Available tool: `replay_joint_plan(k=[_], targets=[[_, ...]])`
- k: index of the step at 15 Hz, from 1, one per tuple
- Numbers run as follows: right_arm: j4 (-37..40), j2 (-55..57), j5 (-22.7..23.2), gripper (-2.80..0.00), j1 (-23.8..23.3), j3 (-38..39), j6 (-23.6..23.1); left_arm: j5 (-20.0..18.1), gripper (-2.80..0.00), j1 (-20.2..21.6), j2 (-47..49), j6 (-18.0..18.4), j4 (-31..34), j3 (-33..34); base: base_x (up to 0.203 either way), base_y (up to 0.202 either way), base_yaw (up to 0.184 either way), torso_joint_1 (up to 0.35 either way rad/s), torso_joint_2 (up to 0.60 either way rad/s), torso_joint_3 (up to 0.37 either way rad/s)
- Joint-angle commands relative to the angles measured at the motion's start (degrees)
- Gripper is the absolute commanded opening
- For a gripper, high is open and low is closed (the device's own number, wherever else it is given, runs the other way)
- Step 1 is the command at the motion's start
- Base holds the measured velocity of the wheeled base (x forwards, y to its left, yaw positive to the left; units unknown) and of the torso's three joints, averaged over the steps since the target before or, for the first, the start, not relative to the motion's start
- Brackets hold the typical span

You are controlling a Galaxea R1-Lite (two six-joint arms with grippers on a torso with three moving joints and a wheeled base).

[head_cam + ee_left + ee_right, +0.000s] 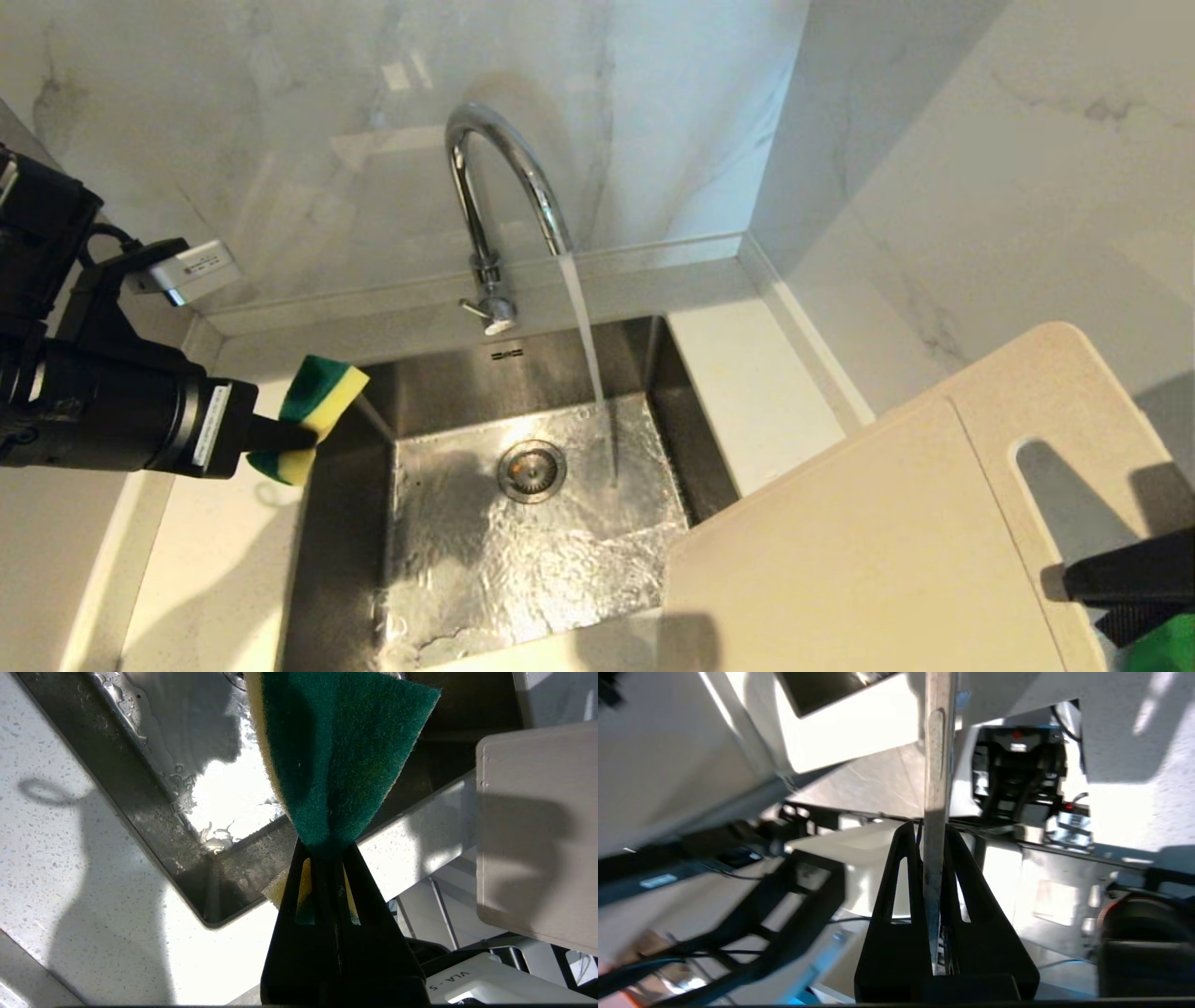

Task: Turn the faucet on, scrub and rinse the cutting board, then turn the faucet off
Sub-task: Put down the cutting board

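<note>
Faucet (504, 187) running into sink (420, 392); left gripper (280, 436) clamps sponge (317, 411) beside it; right gripper (931, 849) grips cutting board (868, 541) edge, sink beyond

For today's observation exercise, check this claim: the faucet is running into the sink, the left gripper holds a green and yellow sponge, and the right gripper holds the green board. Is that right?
One detail is wrong. The right gripper is shut on the cream-white cutting board, not a green one; the right wrist view shows it. The faucet runs into the sink, and the left gripper holds the sponge.
</note>
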Motion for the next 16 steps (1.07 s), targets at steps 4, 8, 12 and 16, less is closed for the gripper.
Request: replay_joint_plan(k=[4,8,12,16], targets=[[-5.4,-0.2,0.0,-2.80,0.0,7.7,-2.6,-0.1,-2.80,0.0,0.1,-0.1,0.1,0.6,0.000,0.000,0.000,0.000,0.00,0.000],[-8.8,0.8,-0.5,-2.80,0.0,12.8,-3.4,-0.6,-2.80,-0.1,0.3,-0.1,-0.9,2.0,0.000,0.000,0.000,0.000,0.00,0.000],[-16.7,0.7,-1.5,-2.80,0.0,21.7,-8.0,-0.7,-2.80,-0.1,0.1,-0.1,-1.8,3.1,0.000,0.000,0.000,0.000,0.00,0.000],[-17.3,1.3,-1.4,-2.80,0.0,24.9,-11.7,-0.8,-2.80,-0.1,0.1,-0.1,-1.8,3.4,0.000,0.000,0.000,0.000,0.00,0.000]])
